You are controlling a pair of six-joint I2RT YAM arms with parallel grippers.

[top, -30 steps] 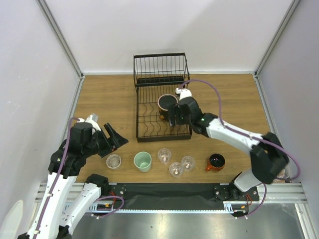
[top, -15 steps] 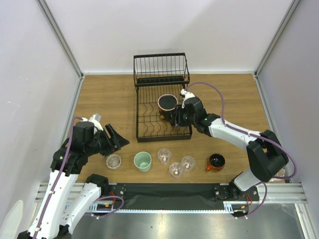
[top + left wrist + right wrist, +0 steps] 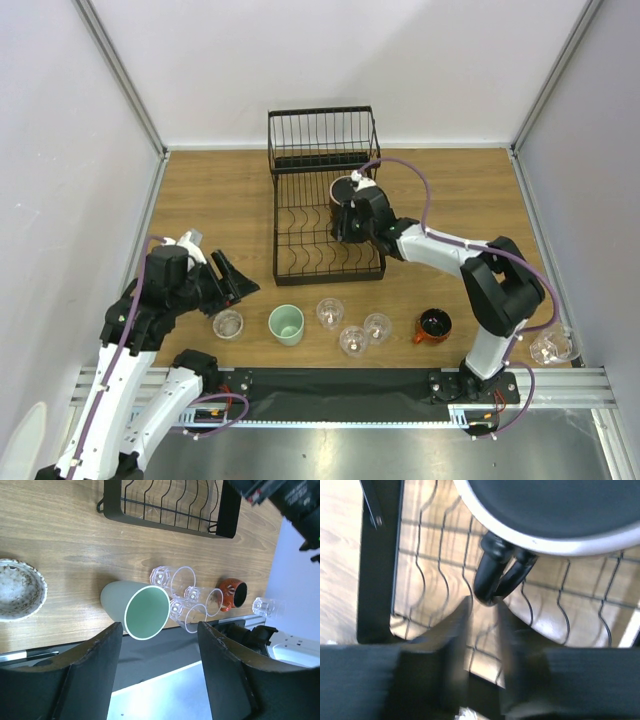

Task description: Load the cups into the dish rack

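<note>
The black wire dish rack (image 3: 300, 225) stands at the table's far middle and shows again in the left wrist view (image 3: 165, 517). In it sits a pale-rimmed mug (image 3: 338, 184), its black handle (image 3: 497, 580) pointing at my right gripper (image 3: 347, 205). That gripper's (image 3: 484, 605) blurred jaws stand narrowly apart with the handle's loop at their tips; contact is unclear. My left gripper (image 3: 232, 280) is open and empty (image 3: 160, 672). Beyond it stand a mint-green cup (image 3: 140, 611), clear tumblers (image 3: 176, 578) and a red mug (image 3: 231, 592).
A small speckled bowl (image 3: 228, 323) sits just in front of the left gripper. Three tumblers (image 3: 352, 341) cluster between the green cup (image 3: 286, 324) and the red mug (image 3: 434, 325). Another clear glass (image 3: 550, 347) stands at the near right edge. Grey walls enclose the table.
My right gripper has come down a little, to the pale-rimmed mug's handle, and its jaws have narrowed from wide to a slim gap. The left arm has barely shifted.
</note>
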